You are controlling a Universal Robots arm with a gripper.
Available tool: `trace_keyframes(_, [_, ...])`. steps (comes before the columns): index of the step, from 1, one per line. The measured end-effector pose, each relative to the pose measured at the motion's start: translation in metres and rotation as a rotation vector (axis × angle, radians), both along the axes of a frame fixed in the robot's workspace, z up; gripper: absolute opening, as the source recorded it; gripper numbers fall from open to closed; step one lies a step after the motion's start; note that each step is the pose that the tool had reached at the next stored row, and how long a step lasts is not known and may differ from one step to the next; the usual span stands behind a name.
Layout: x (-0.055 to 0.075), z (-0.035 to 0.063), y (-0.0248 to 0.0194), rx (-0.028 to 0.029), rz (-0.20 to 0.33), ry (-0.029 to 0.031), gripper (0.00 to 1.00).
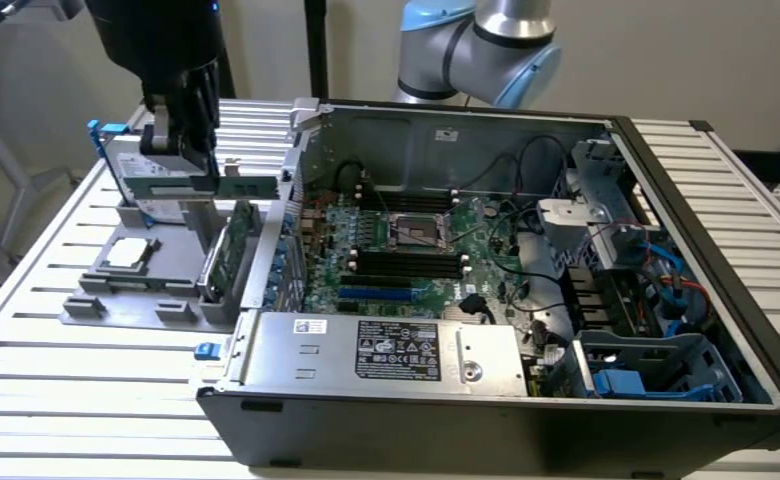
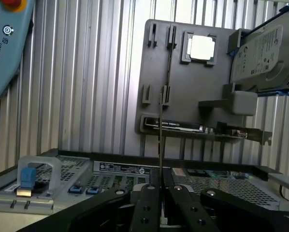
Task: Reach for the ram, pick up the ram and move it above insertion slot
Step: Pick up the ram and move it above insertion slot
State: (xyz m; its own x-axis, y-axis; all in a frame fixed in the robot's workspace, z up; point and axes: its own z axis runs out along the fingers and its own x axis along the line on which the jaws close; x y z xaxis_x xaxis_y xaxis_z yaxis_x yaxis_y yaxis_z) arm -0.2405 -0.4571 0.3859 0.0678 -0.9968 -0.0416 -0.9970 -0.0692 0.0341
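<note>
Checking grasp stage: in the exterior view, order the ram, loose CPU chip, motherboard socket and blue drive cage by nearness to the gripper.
1. ram, held in the gripper.
2. CPU chip, on the gray tray.
3. motherboard socket, mid-case.
4. blue drive cage, exterior view's lower right.

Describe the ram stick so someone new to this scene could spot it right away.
Look to the exterior view's left of the open computer case, above the grey tray. The ram is the thin green strip held level in the gripper, unlike the larger green card standing upright in the tray below.
</note>
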Motion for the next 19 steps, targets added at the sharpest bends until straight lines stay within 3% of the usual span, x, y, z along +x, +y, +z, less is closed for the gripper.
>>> trace_keyframes(19, [0.086, 0.0016, 0.0, 0.0171, 0.011, 0.0012, 0.13])
